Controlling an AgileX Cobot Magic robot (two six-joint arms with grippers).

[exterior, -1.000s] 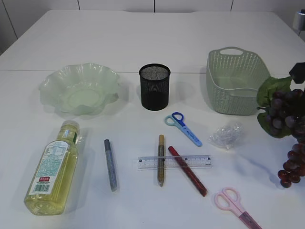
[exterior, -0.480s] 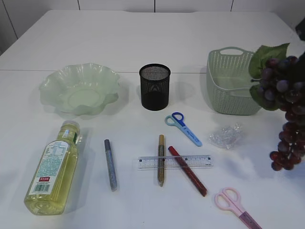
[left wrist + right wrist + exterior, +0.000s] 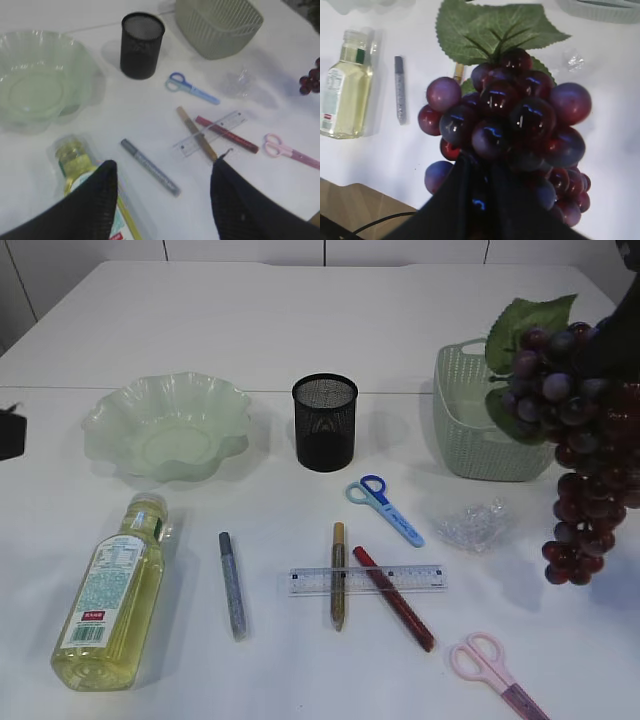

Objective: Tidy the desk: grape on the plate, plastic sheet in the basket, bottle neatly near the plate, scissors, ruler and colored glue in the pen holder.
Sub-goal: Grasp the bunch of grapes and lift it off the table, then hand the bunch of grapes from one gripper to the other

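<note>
My right gripper [image 3: 480,167] is shut on a purple grape bunch [image 3: 572,430] with a green leaf, which hangs in the air in front of the green basket [image 3: 480,445]. The left gripper [image 3: 165,167] is open and empty above the bottle [image 3: 75,162] and a grey glue stick [image 3: 150,167]. On the table lie the yellow bottle [image 3: 110,595], the ruler [image 3: 366,580], gold [image 3: 338,575] and red [image 3: 393,612] glue sticks across it, blue scissors [image 3: 385,510], pink scissors [image 3: 495,670] and the crumpled plastic sheet [image 3: 472,525]. The plate [image 3: 100,415] and the black mesh pen holder [image 3: 324,422] stand empty.
A dark part of the left arm [image 3: 10,430] shows at the left edge, beside the plate. The table's wooden front edge [image 3: 350,210] shows below the right gripper.
The grape bunch has risen and moved left from the right edge until it hangs in front of the basket. A dark part of the left arm has come in at the left edge.
</note>
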